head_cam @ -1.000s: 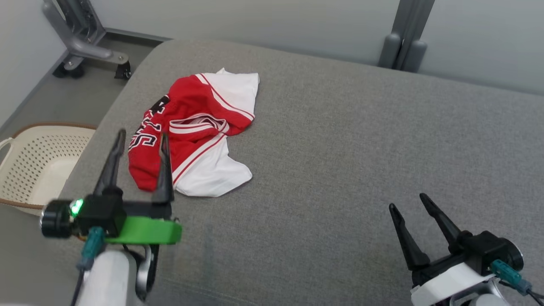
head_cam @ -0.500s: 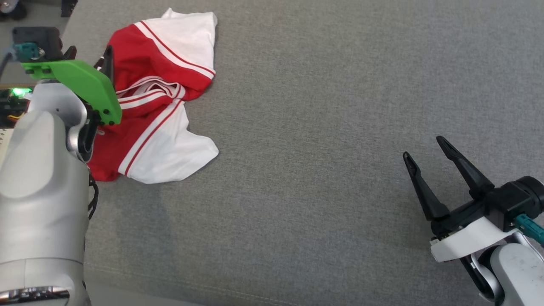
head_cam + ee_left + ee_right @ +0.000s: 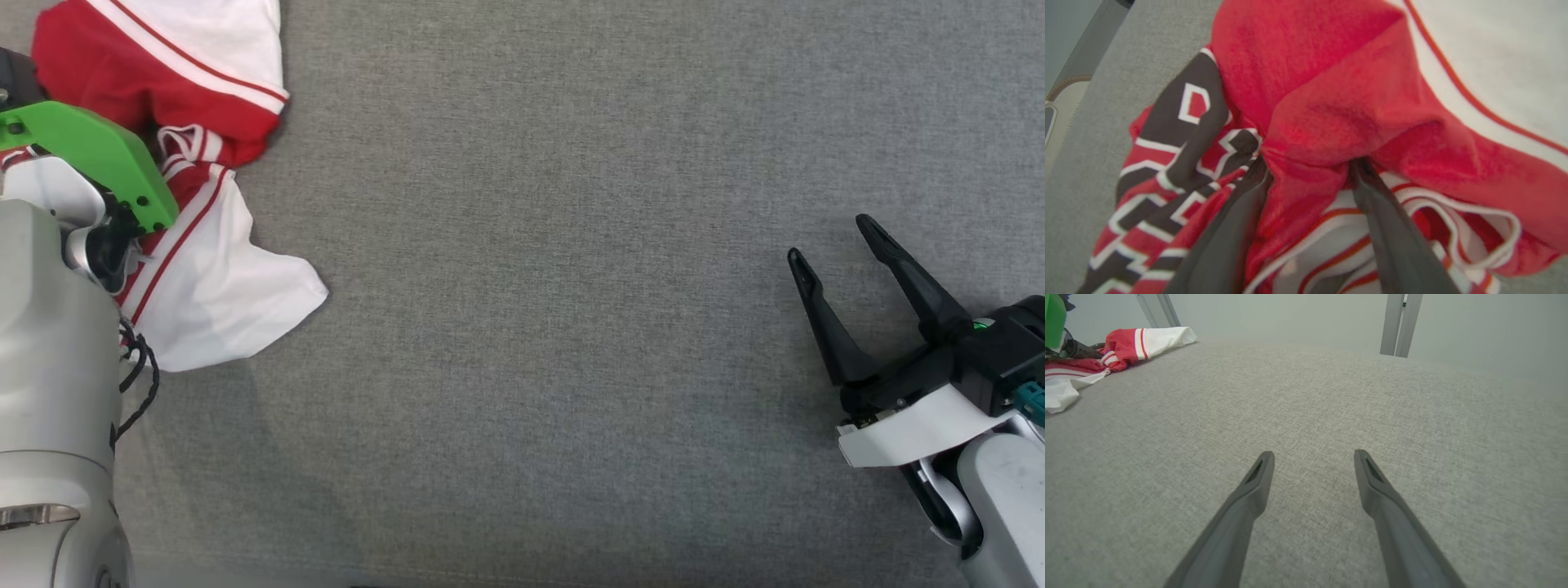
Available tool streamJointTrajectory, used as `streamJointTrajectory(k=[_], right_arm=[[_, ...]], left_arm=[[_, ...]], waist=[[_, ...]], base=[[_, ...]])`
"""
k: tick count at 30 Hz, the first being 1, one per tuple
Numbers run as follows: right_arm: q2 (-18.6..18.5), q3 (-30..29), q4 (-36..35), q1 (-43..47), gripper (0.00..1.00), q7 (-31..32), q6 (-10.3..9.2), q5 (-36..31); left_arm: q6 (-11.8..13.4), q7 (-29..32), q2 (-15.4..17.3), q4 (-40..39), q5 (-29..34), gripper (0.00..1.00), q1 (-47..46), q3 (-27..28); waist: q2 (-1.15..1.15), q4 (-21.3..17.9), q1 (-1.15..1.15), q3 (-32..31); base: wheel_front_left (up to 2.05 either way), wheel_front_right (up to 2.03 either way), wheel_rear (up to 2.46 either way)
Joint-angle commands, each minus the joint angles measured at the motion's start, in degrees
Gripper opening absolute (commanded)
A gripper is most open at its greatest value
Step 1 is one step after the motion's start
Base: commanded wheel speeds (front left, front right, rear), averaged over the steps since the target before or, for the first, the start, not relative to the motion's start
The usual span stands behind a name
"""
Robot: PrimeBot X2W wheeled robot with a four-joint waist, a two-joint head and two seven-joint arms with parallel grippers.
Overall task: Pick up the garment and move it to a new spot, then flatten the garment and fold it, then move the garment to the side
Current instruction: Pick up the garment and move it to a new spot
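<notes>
The garment (image 3: 204, 286) is a crumpled red and white jersey with black lettering, lying at the far left of the grey cushion (image 3: 571, 327). My left arm reaches over it, and its green wrist plate (image 3: 90, 155) covers the fingers in the head view. In the left wrist view my left gripper (image 3: 1312, 165) is pushed down into the garment (image 3: 1331, 102), its fingers apart with a ridge of red cloth bunched between them. My right gripper (image 3: 831, 240) hovers open and empty over bare cushion at the right. The right wrist view shows that gripper (image 3: 1313, 454) with the garment (image 3: 1126, 345) far to its left.
The cushion's front edge (image 3: 326, 572) runs along the bottom of the head view. A pale basket's rim (image 3: 1057, 102) shows beyond the cushion's left side. Grey metal posts (image 3: 1396, 324) stand behind the cushion against a plain wall.
The head camera has tilted down and the picture has shifted. My left arm has reached forward and down into the garment, and its fingers have drawn slightly closer. The right gripper stays open.
</notes>
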Motion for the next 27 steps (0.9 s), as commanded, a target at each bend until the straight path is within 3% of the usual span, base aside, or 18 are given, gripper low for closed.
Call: streamJointTrajectory(k=[1, 9, 13, 18, 27], right_arm=[[0.3, -0.2, -0.1, -0.9, 1.00, -0.2, 0.00, -0.3], [3.7, 0.3, 1.8, 0.2, 1.00, -0.2, 0.00, 0.2], [6.1, 0.4, 2.8, 1.7, 1.00, -0.2, 0.00, 0.6], [9.4, 0.6, 3.5, 4.3, 1.00, -0.2, 0.00, 0.6], [13.3, -0.6, 3.9, 8.5, 1.00, -0.2, 0.00, 0.2]], left_arm=[[-0.1, -1.5, -0.7, 1.7, -0.2, 0.00, 0.9, -0.3], [-0.6, -15.7, 0.5, -0.1, -1.1, 0.00, -0.4, -0.2], [-1.0, -19.2, -0.3, -2.2, -1.6, 0.00, -0.9, -2.2], [-1.0, -19.9, -1.6, -9.8, -4.1, 0.00, 0.8, -9.0], [-1.0, -14.4, 0.0, -28.5, -10.5, 0.00, 6.4, -20.0]], waist=[[0.00, -1.8, -0.01, 1.5], [0.00, -3.0, -0.01, -5.0], [0.00, -4.2, -0.01, -10.2], [0.00, -7.6, -0.01, -17.3], [0.00, -19.4, -0.01, -25.3]], base=[[0.00, 0.00, 0.00], [0.00, 0.00, 0.00], [0.00, 0.00, 0.00], [0.00, 0.00, 0.00], [0.00, 0.00, 0.00]])
